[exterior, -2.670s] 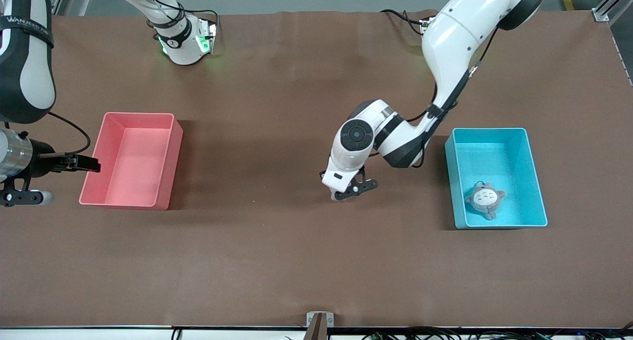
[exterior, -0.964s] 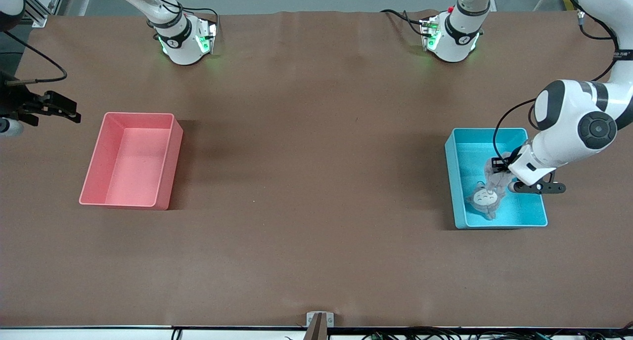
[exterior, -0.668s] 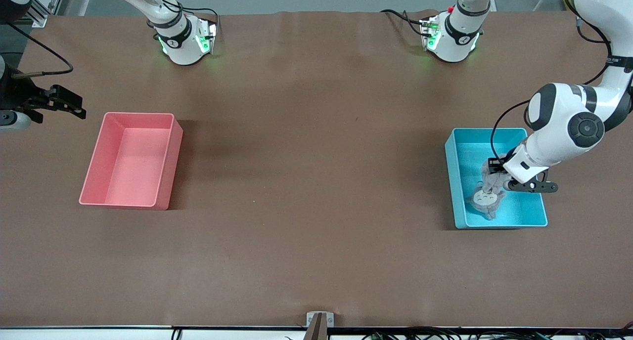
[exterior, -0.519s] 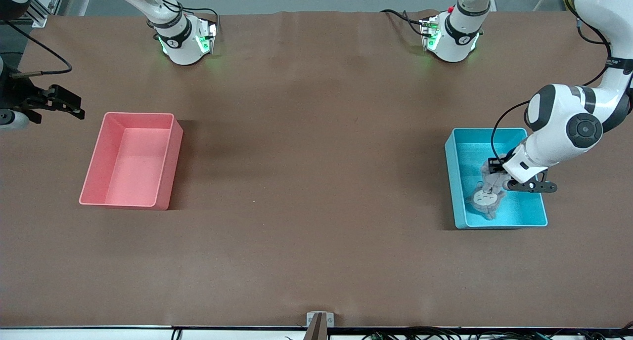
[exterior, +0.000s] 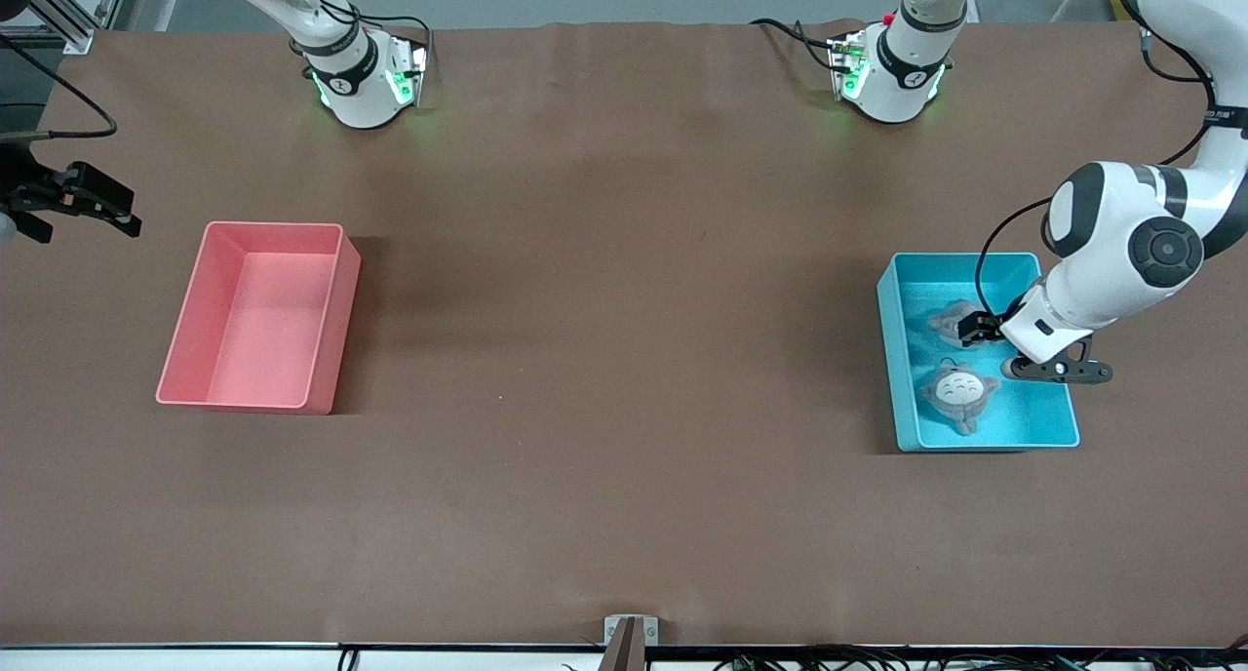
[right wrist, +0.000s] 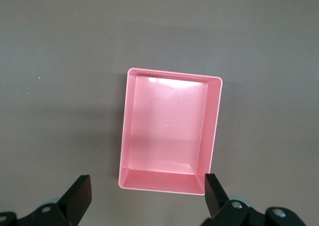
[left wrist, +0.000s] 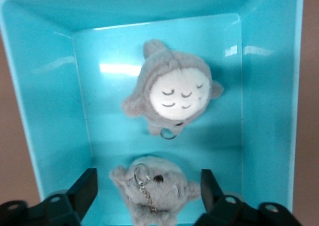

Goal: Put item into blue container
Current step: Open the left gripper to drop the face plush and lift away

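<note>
Brown tabletop is carrying everything; the blue container is standing toward the left arm's end of it, and two grey plush toys are lying inside. One plush, showing a small key chain, is resting on the floor of the container between the fingers of the left claw, which is spread wide and touching nothing; it seems this item is just released. The other plush is lying beside it, apart from it, nearer to the front camera.

For doing this step well, I judge the left claw should be going straight up with the fingers kept wide, so no fingertip is catching the fur or the chain and pulling the toy out again; only above the rim should it be turning away, because the straight walls are standing close on both sides of the fingers.

Around the container the tabletop is giving much open room, mostly toward the middle. The pink bin is standing well apart, toward the right arm's end, with nothing inside; the right claw is waiting beside that bin over the tabletop edge, also spread wide and holding nothing.
</note>
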Controlling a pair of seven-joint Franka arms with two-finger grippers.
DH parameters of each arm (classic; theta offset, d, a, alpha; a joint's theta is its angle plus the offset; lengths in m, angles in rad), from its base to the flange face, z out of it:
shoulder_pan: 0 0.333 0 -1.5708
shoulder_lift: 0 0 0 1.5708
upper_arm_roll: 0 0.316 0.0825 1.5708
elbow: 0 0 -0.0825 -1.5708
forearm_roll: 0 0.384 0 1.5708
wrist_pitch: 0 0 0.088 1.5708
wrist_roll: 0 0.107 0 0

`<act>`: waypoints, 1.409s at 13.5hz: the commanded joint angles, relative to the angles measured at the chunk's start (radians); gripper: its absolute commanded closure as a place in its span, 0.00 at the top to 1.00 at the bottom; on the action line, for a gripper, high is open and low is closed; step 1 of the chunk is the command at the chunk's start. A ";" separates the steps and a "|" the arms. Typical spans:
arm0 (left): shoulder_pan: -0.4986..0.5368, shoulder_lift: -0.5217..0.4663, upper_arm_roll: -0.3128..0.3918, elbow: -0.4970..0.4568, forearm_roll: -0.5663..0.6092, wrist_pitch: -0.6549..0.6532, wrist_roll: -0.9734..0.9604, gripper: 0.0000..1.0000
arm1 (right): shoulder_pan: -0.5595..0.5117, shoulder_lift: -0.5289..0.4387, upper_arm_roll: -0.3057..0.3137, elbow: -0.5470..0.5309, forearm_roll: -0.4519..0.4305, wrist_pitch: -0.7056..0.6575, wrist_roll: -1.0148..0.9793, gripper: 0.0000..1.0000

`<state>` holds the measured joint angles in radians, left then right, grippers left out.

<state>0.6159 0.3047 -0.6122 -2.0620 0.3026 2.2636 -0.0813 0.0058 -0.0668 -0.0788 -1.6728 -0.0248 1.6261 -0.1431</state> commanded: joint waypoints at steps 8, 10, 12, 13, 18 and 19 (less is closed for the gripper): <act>0.024 -0.134 -0.018 0.313 -0.203 -0.453 0.089 1.00 | -0.021 -0.031 0.010 -0.042 -0.012 0.011 -0.006 1.00; 0.027 -0.191 -0.015 0.361 -0.250 -0.536 0.090 1.00 | -0.020 -0.033 0.010 -0.044 -0.010 0.008 -0.006 1.00; 0.027 -0.257 -0.014 0.370 -0.270 -0.591 0.090 1.00 | -0.020 -0.036 0.010 -0.044 -0.007 0.008 -0.006 1.00; 0.027 -0.288 -0.006 0.370 -0.292 -0.595 0.090 1.00 | -0.020 -0.036 0.010 -0.044 -0.007 0.008 -0.006 1.00; -0.164 -0.320 0.191 0.418 -0.355 -0.595 0.081 1.00 | -0.020 -0.036 0.011 -0.044 0.002 -0.002 0.007 1.00; -0.277 -0.322 0.301 0.418 -0.355 -0.596 0.080 1.00 | -0.020 -0.036 0.011 -0.044 0.006 -0.009 0.011 1.00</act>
<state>0.4942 -0.0171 -0.4668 -1.6600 -0.0362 1.6817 -0.0134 -0.0046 -0.0687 -0.0765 -1.6833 -0.0236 1.6216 -0.1426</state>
